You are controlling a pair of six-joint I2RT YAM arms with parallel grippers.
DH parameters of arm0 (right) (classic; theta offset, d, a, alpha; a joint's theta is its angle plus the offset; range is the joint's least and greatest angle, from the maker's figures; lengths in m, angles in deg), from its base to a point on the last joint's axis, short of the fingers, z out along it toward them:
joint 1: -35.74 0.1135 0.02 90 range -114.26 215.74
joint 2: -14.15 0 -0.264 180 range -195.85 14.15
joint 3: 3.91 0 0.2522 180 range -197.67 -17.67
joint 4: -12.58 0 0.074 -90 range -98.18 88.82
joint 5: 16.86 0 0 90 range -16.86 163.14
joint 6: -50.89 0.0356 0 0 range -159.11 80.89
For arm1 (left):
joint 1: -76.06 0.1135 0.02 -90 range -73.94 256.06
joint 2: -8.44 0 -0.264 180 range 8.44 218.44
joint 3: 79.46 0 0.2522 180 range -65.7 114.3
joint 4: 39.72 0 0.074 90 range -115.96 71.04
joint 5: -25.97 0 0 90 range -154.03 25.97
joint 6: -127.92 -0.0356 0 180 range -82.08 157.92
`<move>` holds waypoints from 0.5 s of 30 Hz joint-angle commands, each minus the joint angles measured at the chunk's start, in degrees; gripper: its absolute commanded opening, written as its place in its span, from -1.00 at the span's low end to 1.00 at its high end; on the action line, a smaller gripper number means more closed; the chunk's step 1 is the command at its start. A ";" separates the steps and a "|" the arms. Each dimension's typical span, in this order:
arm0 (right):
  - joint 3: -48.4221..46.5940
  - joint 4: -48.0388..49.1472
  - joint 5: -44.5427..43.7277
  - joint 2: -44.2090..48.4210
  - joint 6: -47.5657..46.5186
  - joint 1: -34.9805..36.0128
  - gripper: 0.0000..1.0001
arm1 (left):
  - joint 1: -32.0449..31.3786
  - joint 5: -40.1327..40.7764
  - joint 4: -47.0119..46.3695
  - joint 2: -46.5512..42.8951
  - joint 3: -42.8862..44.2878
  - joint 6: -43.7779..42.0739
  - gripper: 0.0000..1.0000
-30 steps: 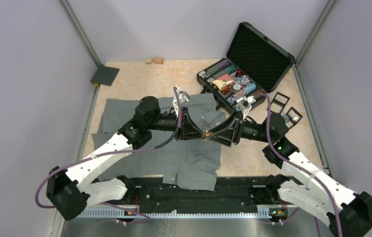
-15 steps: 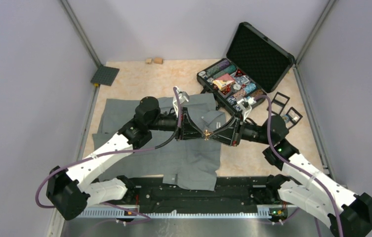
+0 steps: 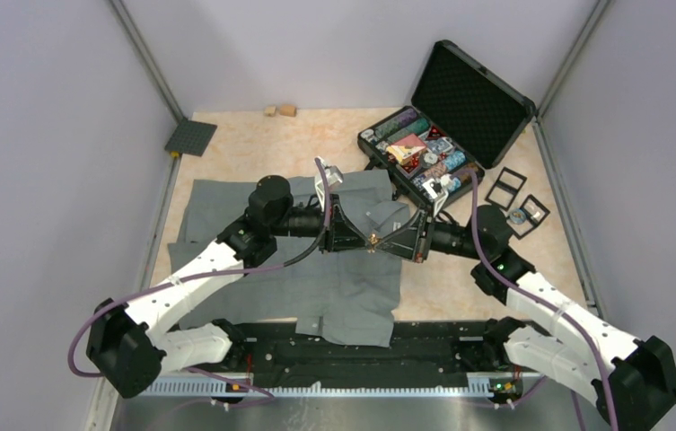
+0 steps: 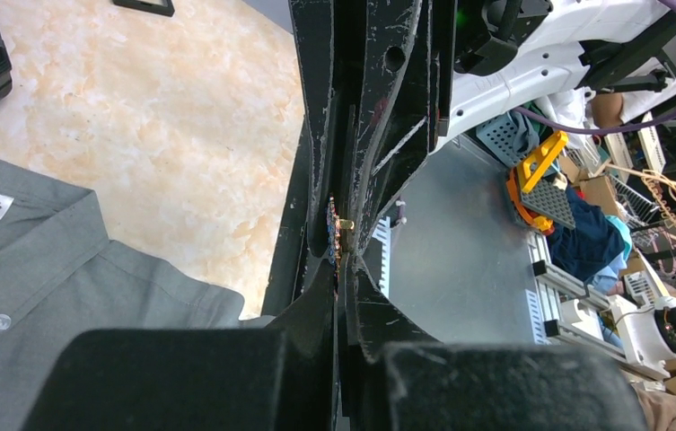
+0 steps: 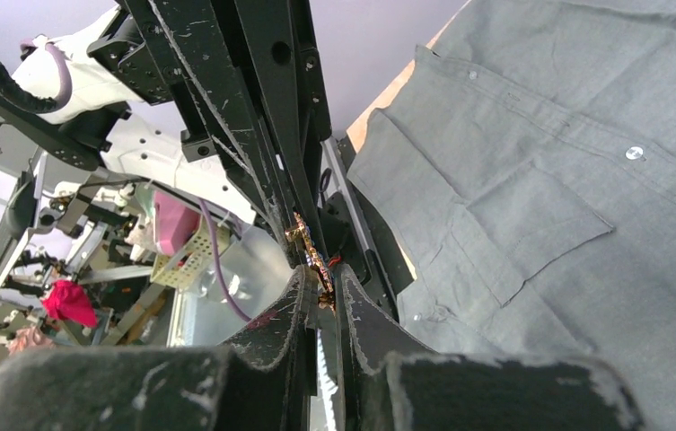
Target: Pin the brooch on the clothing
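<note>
The clothing is a grey button-up shirt (image 3: 352, 296) lying flat on the table, with its collar and white label in the left wrist view (image 4: 47, 260). My two grippers meet tip to tip above its chest. Between them is the brooch (image 3: 373, 241), a small gold and dark-beaded piece. The left gripper (image 3: 368, 238) is shut on the brooch (image 4: 336, 235), its fingers pressed together (image 4: 338, 262). From the other side, the right gripper (image 5: 324, 275) has its fingers closed against the brooch (image 5: 312, 249). A chest pocket of the shirt (image 5: 567, 180) lies below to the left.
An open black case (image 3: 424, 153) with colourful items stands at the back right, its lid (image 3: 470, 99) raised. Two black frames (image 3: 515, 199) lie beside it. A dark grey plate (image 3: 190, 137) and small wooden blocks (image 3: 280, 110) sit at the far edge.
The right gripper's fingers have closed in onto the brooch. The right arm has pushed a little to the left, and the meeting point of both grippers has shifted slightly left.
</note>
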 commanded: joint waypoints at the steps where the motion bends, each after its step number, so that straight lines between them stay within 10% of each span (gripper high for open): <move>1: 0.35 -2.28 -6.73 -1.93 -1.10 0.24 -1.00 | -1.88 -6.10 -6.09 -0.65 0.92 1.53 -1.00; 15: -0.39 -4.73 -6.83 3.16 -3.11 0.24 -0.50 | -1.67 10.43 5.41 -0.90 2.65 -4.07 -1.00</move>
